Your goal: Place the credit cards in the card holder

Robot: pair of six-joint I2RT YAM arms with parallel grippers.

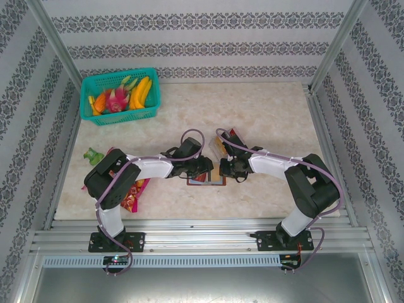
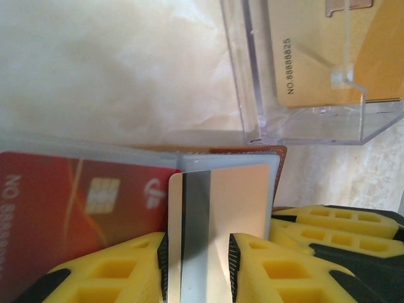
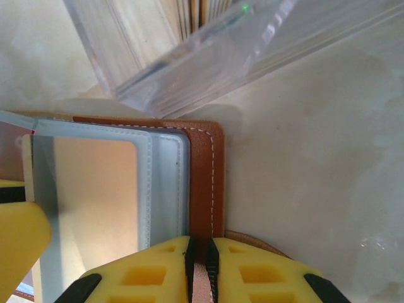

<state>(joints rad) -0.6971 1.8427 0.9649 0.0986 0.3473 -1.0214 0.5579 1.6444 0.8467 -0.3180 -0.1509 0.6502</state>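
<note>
Left gripper [image 2: 197, 268] is partly open over a tan plastic card with black stripe [image 2: 218, 202], far end overlapping a grey-clear sleeve [image 3: 167, 183]. Right gripper [image 3: 201, 268] is pinching the edge of the squarish brown leather card holder [image 3: 205, 170] on the table [image 3: 315, 158]. Risk: card skewing, snagging the sleeve lip, buckling; holder sliding toward the clear acrylic stand [image 2: 252, 76].

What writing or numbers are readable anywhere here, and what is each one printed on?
"NO.8888825", as best I can tell: gold card in the clear stand.
"NO 8888", then cut off by the picture edge: red card in the card holder sleeve.
No text: the pale card under the left gripper, only a stripe.
Too small to read: print on the snack packet.
</note>
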